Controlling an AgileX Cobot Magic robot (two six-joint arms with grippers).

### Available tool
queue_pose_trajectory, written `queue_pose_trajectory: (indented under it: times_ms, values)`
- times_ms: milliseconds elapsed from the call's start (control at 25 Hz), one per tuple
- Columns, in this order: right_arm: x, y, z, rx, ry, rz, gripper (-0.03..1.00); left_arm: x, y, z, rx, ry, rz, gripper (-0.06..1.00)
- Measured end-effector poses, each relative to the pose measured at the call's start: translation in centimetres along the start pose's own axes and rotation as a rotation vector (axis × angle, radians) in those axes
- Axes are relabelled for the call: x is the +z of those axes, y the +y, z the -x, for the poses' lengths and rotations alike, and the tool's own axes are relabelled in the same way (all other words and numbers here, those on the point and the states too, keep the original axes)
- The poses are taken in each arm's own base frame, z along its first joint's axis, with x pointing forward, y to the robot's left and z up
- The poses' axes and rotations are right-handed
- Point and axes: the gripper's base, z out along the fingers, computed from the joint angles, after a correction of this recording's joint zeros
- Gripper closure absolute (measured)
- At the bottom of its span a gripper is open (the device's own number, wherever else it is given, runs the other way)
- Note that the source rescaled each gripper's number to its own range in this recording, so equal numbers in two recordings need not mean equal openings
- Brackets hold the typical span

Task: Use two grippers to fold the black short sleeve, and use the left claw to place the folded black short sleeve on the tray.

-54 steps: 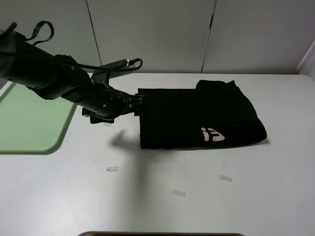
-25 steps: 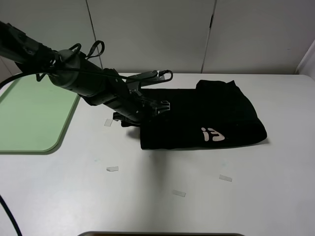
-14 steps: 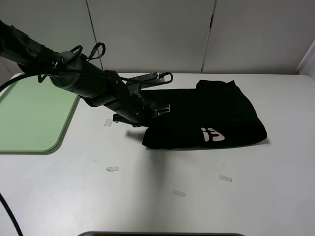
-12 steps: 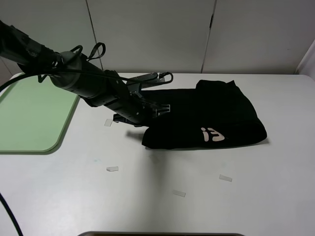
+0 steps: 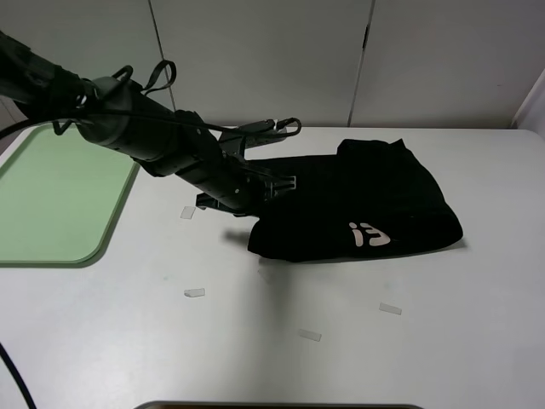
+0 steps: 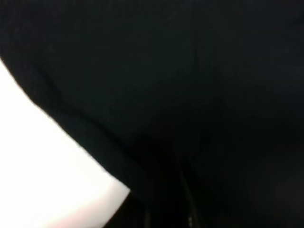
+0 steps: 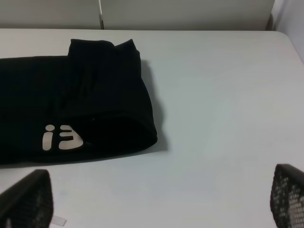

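Left gripper (image 5: 278, 185) lifted the black short sleeve (image 5: 375, 192) edge; paper strips (image 5: 195, 292) lie nearby.

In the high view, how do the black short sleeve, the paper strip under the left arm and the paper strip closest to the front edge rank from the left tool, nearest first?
1. The black short sleeve: the left tool is shut on its left edge.
2. The paper strip under the arm: left of the tool in the view.
3. The frontmost paper strip: far forward, toward the camera.
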Motion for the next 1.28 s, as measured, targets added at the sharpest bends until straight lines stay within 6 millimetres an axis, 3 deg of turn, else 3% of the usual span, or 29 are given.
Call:
queue_pose_trajectory:
  times_ms: [320, 720, 1280]
  values:
    - [0.0, 0.0, 0.0, 0.0, 0.0, 0.001, -0.03, -2.5, 0.2, 0.8, 0.017, 0.072, -0.035, 0.89]
    - [0.0, 0.0, 0.0, 0.001, 0.0, 0.001, -0.03, -5.9, 0.9, 0.6, 0.219, 0.229, 0.009, 0.89]
    - [0.0, 0.0, 0.0, 0.002, 0.0, 0.003, -0.03, -13.8, 1.4, 1.1, 0.408, 0.295, 0.159, 0.89]
